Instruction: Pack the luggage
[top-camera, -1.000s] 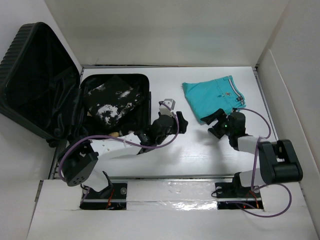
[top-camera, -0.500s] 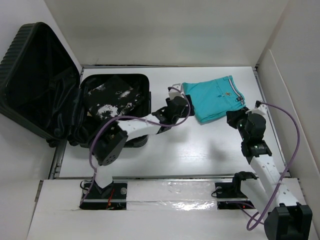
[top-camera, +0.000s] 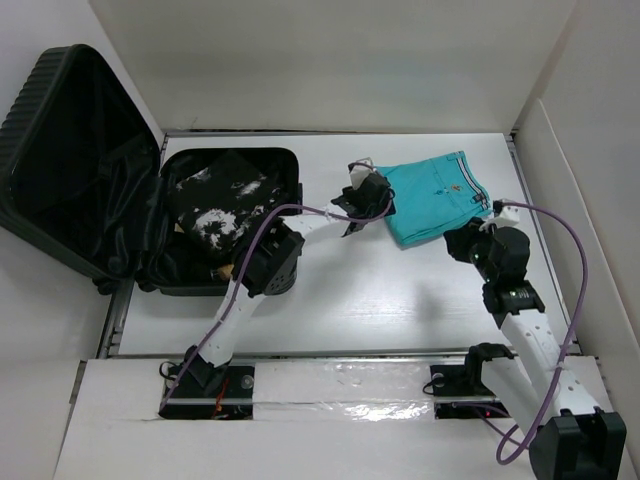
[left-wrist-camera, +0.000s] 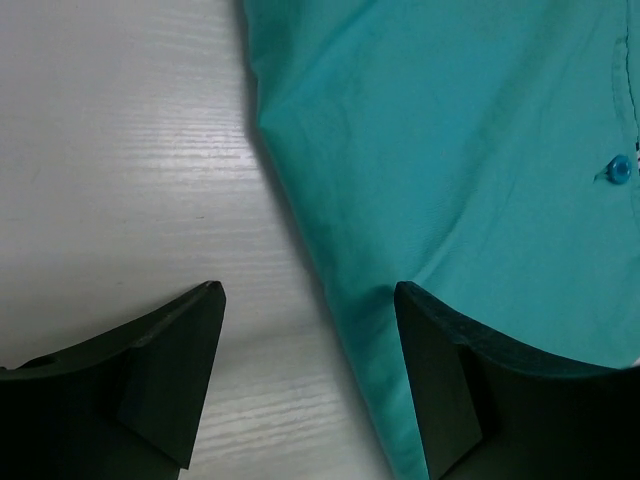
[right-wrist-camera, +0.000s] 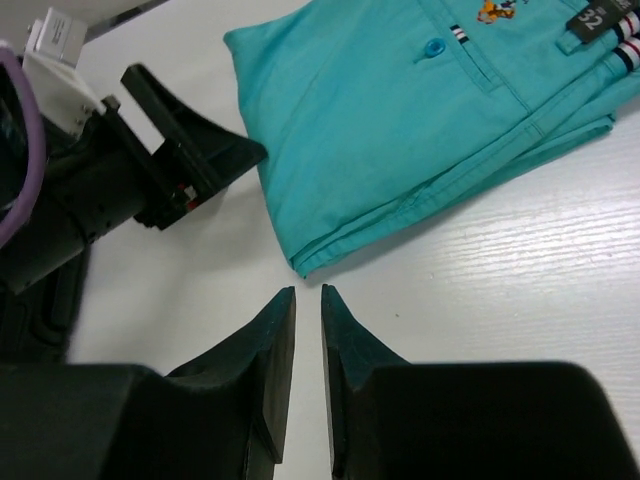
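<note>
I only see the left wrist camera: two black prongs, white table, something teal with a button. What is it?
Observer: Folded teal shorts; the right wrist view shows a size tag and striped trim.
Operator: Is the other claw holding them?
Observer: No. The right claw sits short of their corner, almost shut and empty.
Operator: Where will they go?
Observer: Top view shows an open black suitcase at the table's left, a black patterned cloth inside.

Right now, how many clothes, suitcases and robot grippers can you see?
Clothes: 2, the teal shorts and the black patterned cloth
Suitcases: 1, the luggage
Grippers: 2, left gripper and right gripper
Total: 5
</note>
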